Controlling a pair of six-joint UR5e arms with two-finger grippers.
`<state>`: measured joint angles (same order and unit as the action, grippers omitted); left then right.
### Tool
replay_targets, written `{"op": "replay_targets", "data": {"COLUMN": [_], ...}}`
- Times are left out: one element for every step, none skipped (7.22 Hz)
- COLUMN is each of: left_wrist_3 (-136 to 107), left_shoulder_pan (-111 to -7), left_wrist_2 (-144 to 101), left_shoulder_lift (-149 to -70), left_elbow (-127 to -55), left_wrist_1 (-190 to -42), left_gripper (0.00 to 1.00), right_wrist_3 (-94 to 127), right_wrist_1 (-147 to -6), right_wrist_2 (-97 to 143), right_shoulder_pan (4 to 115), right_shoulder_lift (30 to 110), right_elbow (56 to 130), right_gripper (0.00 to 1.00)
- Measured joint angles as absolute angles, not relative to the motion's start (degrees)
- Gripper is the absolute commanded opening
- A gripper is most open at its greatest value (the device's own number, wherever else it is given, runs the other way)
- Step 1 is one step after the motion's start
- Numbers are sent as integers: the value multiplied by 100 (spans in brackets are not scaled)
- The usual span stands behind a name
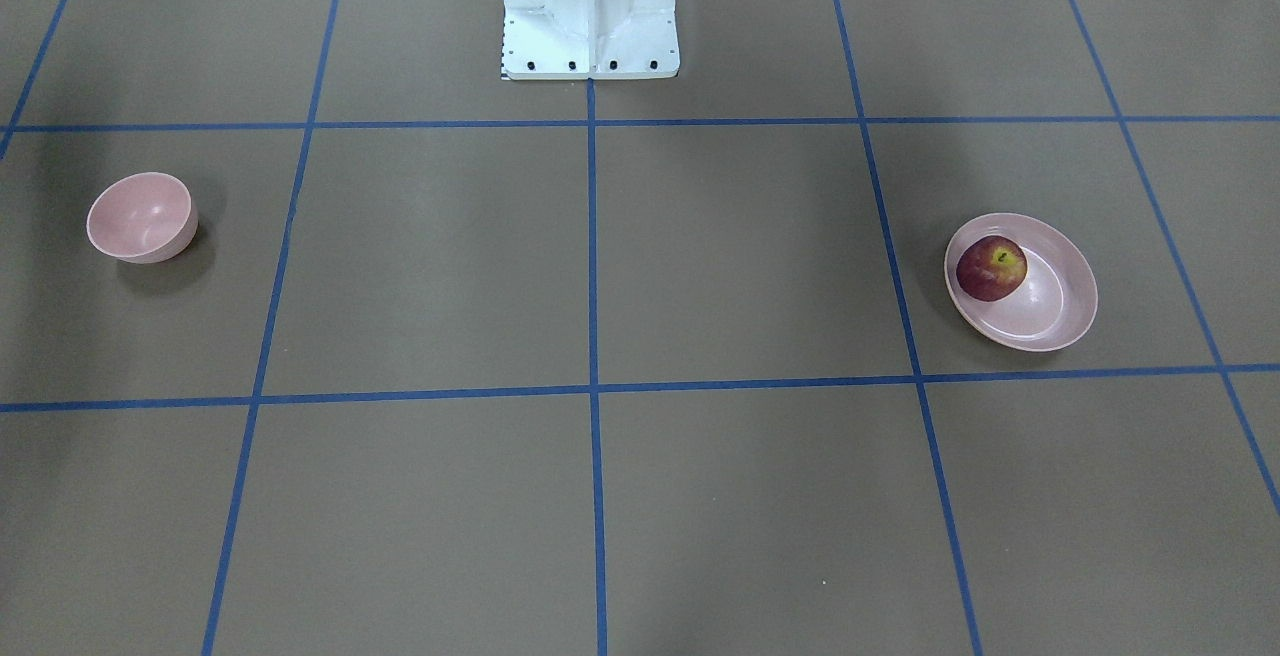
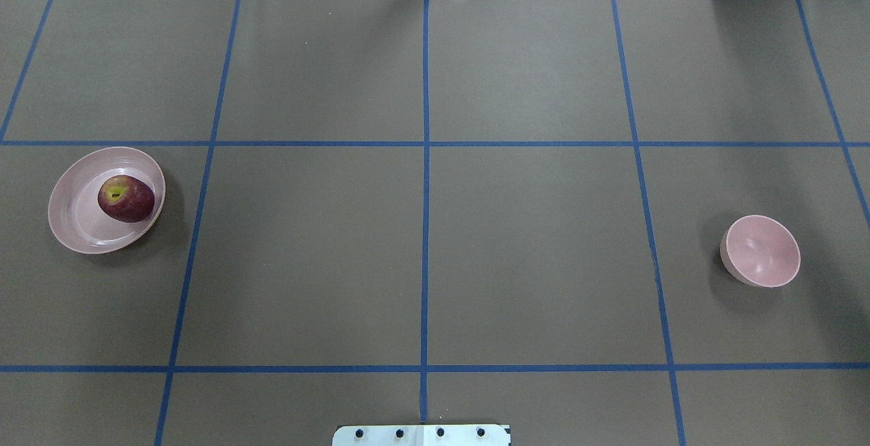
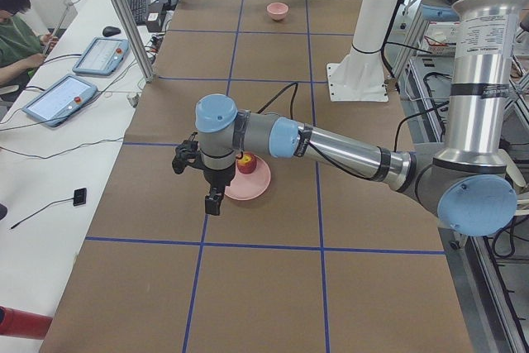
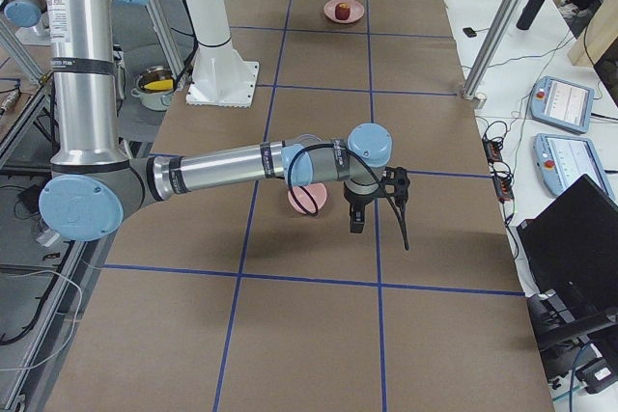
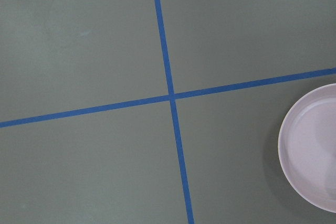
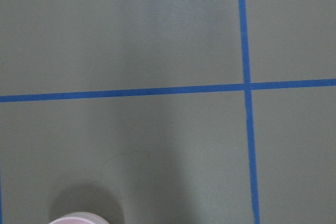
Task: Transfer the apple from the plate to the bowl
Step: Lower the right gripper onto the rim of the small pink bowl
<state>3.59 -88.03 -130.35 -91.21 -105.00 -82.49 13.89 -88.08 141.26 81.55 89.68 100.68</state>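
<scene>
The dark-red apple [image 1: 991, 268] lies in the wide pink plate [image 1: 1055, 324] on my left side; they also show in the overhead view, apple [image 2: 126, 198] and plate [image 2: 73, 218]. The small deep pink bowl [image 2: 761, 251] stands empty on my right side. In the exterior left view my left gripper [image 3: 212, 206] hangs just beside the plate [image 3: 254, 188], near the apple [image 3: 245, 163]. In the exterior right view my right gripper [image 4: 355, 225] hangs beside the bowl [image 4: 307, 202]. I cannot tell whether either is open or shut. The left wrist view catches the plate's rim [image 5: 310, 150].
Blue tape lines grid the brown table. The white robot base [image 1: 590, 11] stands at mid-table on my side. An operator [image 3: 21, 22] and tablets [image 3: 62, 97] are at a side bench beyond a metal post [image 3: 124, 14].
</scene>
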Motion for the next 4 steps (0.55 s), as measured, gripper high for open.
{"op": "replay_targets", "data": {"left_wrist_3": [229, 45, -68, -136], "left_shoulder_pan": [-8717, -8664, -8637, -8628], "left_wrist_2": [-13064, -13084, -13091, -13094], "left_shoulder_lift": [-9131, -9132, -9128, -9129], "left_elbow": [-10484, -10480, -10475, -10473], "left_wrist_1": [-8311, -8392, -8470, -8506], "left_gripper": [99, 99, 99, 99], "right_wrist_3": [1675, 2119, 2576, 2870], "right_wrist_1": [-8401, -7939, -7432, -6921], "right_wrist_2": [14173, 14191, 14194, 14193], "right_shoulder_pan": [7860, 7511, 7131, 6779], "right_shoulder_lift": [8974, 8997, 9086, 9280], "right_elbow": [10054, 10054, 10050, 10033], "right_gripper": [100, 100, 100, 100]}}
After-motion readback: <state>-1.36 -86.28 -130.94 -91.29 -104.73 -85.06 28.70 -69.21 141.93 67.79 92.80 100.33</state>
